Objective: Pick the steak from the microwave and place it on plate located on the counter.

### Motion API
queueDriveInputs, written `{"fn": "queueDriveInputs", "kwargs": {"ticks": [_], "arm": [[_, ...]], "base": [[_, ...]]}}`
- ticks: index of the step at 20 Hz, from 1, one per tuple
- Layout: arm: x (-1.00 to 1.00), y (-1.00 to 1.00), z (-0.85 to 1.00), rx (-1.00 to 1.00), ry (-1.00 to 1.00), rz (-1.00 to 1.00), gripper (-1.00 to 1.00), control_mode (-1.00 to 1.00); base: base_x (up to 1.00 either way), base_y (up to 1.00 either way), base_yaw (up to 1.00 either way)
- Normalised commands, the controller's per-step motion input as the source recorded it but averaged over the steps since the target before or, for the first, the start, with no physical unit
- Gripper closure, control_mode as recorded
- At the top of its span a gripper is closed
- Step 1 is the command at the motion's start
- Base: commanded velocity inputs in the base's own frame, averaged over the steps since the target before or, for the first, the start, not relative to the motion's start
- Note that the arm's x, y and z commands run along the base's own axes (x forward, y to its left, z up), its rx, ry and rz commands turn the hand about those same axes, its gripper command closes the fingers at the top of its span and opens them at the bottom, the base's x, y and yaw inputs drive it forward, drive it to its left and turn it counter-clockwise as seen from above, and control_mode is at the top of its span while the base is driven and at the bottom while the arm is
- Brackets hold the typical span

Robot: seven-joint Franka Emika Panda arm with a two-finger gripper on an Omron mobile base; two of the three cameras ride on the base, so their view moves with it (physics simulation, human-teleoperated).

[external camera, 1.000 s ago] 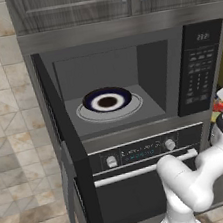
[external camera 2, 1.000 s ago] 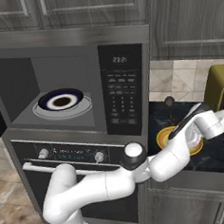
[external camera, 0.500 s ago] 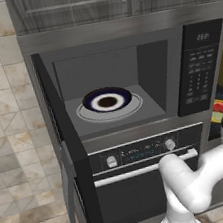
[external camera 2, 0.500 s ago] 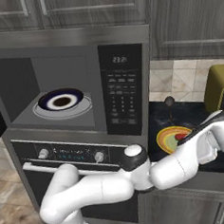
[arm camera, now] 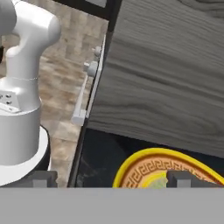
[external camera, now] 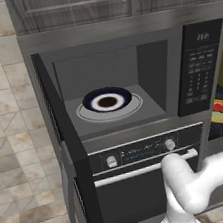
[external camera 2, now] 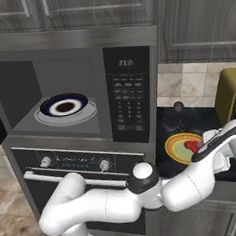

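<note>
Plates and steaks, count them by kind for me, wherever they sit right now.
Yellow plate on the counter: 1
Blue plate in the microwave: 1
Steak on the yellow plate: 1
Total: 3

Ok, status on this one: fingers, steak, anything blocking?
Gripper open, low over the plate. Steak lies on the plate on the counter, free of the fingers. Microwave open, holds a blue plate. Nothing blocking.

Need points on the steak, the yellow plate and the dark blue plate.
steak (external camera 2: 192,145), right base view, its red top.
yellow plate (external camera 2: 173,146), right base view, bare left rim.
dark blue plate (external camera: 107,101), left base view, its white centre, on the microwave turntable.
</note>
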Motion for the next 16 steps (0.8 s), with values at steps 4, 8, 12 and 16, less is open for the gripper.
{"fn": "queueDriveInputs", "kwargs": {"ticks": [4, 8, 12, 16], "arm": [[0.0, 0.68, 0.0, -0.02, -0.08, 0.04, -1.0, -1.0], [-0.54, 0.62, 0.08, -0.07, -0.01, -0.05, -1.0, -1.0], [-0.99, 0.81, 0.16, -0.1, 0.0, -0.16, -1.0, -1.0], [-0.96, 0.86, 0.09, -0.09, 0.0, -0.19, -1.0, -1.0]], "base": [[0.0, 0.0, 0.0], [0.0, 0.0, 0.0], [0.0, 0.0, 0.0], [0.0, 0.0, 0.0]]}}
